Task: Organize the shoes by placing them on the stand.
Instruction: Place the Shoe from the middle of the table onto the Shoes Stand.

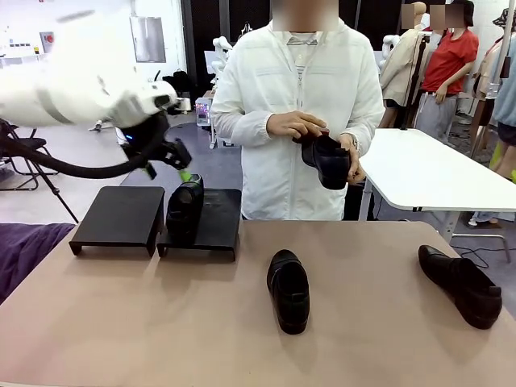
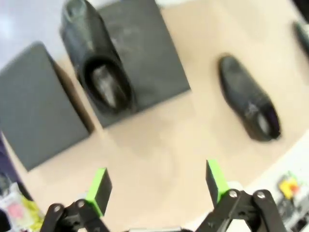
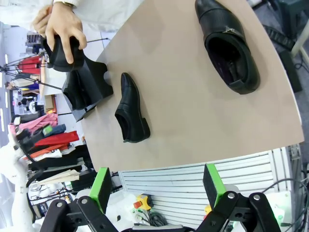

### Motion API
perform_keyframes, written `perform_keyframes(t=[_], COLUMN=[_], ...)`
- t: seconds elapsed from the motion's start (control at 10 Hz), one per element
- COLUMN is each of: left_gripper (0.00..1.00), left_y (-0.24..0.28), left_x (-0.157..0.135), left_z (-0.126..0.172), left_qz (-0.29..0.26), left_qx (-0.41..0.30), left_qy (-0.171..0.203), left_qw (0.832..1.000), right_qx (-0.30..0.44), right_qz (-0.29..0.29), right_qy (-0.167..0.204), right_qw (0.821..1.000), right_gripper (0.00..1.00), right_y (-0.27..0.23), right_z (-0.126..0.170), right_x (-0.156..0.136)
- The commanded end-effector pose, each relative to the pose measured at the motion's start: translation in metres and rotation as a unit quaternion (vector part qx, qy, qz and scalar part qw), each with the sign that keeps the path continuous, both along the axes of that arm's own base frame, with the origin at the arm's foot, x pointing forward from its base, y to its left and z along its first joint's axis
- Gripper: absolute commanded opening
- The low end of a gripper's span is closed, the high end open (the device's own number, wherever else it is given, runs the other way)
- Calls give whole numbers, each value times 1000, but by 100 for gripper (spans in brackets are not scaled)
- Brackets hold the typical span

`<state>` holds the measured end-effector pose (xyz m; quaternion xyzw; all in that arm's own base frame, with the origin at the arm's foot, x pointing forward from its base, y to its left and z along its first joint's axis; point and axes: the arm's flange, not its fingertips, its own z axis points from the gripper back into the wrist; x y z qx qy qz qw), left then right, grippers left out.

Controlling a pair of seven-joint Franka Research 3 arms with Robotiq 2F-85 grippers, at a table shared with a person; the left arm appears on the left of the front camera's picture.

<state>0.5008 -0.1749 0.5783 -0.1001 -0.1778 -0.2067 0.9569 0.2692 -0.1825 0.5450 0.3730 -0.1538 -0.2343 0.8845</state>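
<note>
One black shoe (image 1: 185, 210) stands on the right-hand black stand (image 1: 218, 230), with my left gripper (image 1: 179, 171) open just above its far end and apart from it. In the left wrist view the open left gripper (image 2: 157, 186) is empty, with that shoe (image 2: 96, 72) on its stand (image 2: 145, 58) beyond the fingers. A second shoe (image 1: 289, 290) lies mid-table and a third shoe (image 1: 461, 284) at the right. The person holds another shoe (image 1: 326, 157) in both hands. My right gripper (image 3: 157, 186) hangs open off the table's edge, far from the shoes (image 3: 227, 46) (image 3: 130, 108).
The left stand (image 1: 121, 216) carries nothing. A purple cloth (image 1: 24, 254) lies beyond the table's left edge. A white table (image 1: 435, 169) stands behind at the right, with other people farther off. The tan tabletop (image 1: 161, 322) in front holds two black shoes.
</note>
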Motion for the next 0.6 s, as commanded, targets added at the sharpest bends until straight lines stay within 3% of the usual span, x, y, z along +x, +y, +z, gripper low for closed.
perform_keyframes(t=[0.0, 0.1, 0.2, 0.4, 0.5], left_gripper=[100, 100, 100, 100, 100], left_y=[72, 100, 123, 200, 226], left_x=[-14, -29, -48, -147, -181], left_z=[8, -4, -13, -26, -33], left_qz=[13, 35, 64, 183, 222], left_qx=[-31, -74, -114, -255, -287], left_qy=[128, 162, 166, 51, 25], left_qw=[991, 983, 978, 948, 931], right_qx=[0, 0, 0, 0, 0], right_qz=[8, 8, 8, 8, 8], right_qy=[-11, -11, -11, -11, -11], right_qw=[1000, 1000, 1000, 1000, 1000], right_gripper=[100, 100, 100, 100, 100], right_y=[-2, -2, -2, -2, -2], right_z=[1, 1, 1, 1, 1], right_x=[1, 1, 1, 1, 1])
